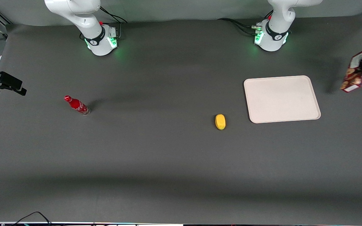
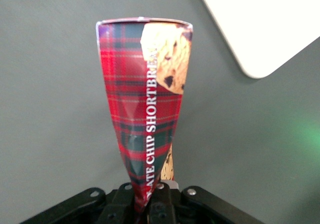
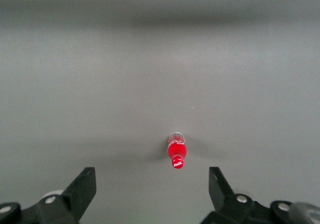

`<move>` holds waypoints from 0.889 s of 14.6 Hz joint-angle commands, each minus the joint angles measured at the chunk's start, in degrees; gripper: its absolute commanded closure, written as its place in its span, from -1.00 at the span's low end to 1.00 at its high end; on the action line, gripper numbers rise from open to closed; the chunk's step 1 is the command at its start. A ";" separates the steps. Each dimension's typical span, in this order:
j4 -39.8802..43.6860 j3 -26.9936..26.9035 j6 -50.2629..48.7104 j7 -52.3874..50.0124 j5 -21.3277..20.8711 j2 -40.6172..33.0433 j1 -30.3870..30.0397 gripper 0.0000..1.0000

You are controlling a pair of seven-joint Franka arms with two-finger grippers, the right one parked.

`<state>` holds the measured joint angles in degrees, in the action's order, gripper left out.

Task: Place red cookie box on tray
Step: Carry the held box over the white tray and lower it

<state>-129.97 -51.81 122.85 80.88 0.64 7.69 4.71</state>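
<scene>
Holding: my gripper point(image 2: 148, 204) was clamped on one end of the red cookie box point(image 1: 353, 76), pinching the carton flat there.
Box position: hung in the air, off the table point(image 1: 156, 163), at the working arm's end, tilted, white label end lowest.
Box vs tray: apart from the tray point(image 1: 281, 99), just beside it, not over it.
Wrist view: I saw the box point(image 2: 145, 99) flaring away from the fingers, a tray corner point(image 2: 265, 29) near.
Tray: flat on the table, nothing on it.
Others: yellow object point(image 1: 220, 121) near the tray, nearer the front camera; small red bottle point(image 1: 76, 105) standing toward the parked arm's end.
</scene>
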 commanded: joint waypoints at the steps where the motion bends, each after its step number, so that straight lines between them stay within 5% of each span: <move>1: 17.59 3.98 -19.88 -7.55 0.77 0.05 0.48 1.00; 8: 43.55 17.42 -44.17 -38.90 -1.33 0.66 0.56 1.00; 13: 44.63 28.68 -48.93 -63.79 -5.12 -0.22 0.83 1.00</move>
<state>-86.31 -27.44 76.86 28.74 -2.30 7.34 5.68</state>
